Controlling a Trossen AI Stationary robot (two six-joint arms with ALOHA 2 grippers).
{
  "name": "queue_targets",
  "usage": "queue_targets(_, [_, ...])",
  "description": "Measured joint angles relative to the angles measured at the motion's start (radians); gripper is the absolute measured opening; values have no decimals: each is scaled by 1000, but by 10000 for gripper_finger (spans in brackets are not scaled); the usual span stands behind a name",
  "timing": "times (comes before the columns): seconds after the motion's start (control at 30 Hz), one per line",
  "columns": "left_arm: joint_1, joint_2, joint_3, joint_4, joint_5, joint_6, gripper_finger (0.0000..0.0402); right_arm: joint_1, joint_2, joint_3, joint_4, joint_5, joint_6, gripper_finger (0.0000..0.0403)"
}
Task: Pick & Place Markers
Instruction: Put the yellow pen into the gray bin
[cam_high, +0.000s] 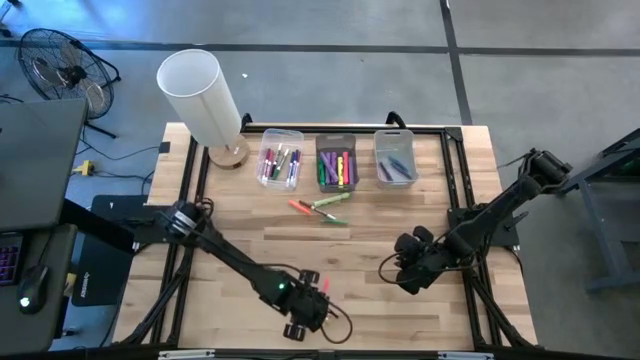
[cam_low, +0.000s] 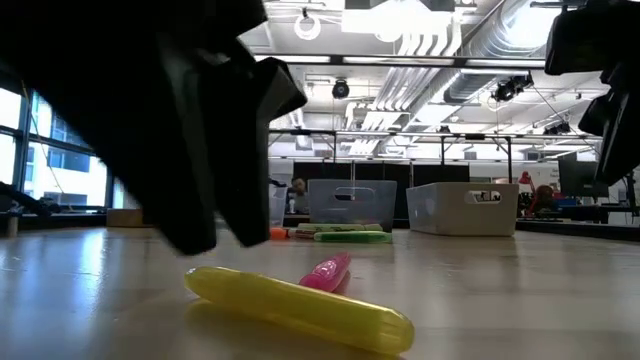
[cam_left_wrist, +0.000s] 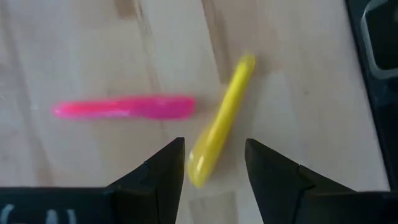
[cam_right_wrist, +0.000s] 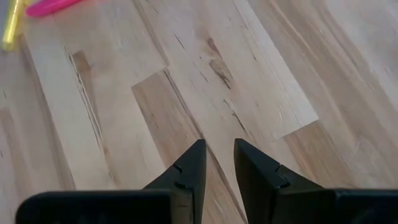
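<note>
A yellow marker (cam_left_wrist: 221, 121) and a pink marker (cam_left_wrist: 124, 107) lie flat on the wooden table near its front edge, also seen in the low view as yellow marker (cam_low: 300, 310) and pink marker (cam_low: 325, 272). My left gripper (cam_left_wrist: 214, 165) hangs over them, open and pointing steeply down. Its fingers stand on either side of the yellow marker's nearer end without touching it. My right gripper (cam_right_wrist: 219, 158) is to the right, above bare wood, open by a narrow gap with nothing in it. A few more markers (cam_high: 320, 208) lie loose in front of the bins.
Two clear bins (cam_high: 280, 158) and a dark grey one between them, (cam_high: 337, 163), (cam_high: 395, 158) holding markers stand in a row at the table's far edge. A white cylinder (cam_high: 200, 95) on a wooden foot stands at the far left. Bare wood lies between the two grippers.
</note>
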Motion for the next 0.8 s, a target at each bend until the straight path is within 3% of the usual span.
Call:
queue_targets(0.53, [-23,73,5,5,-55,-8,164,0,1,0,0,-4,-3,71])
queue_targets(0.8, [-19,76,2,26,-53,-5,97,0,1,0,0,-6,-4,71])
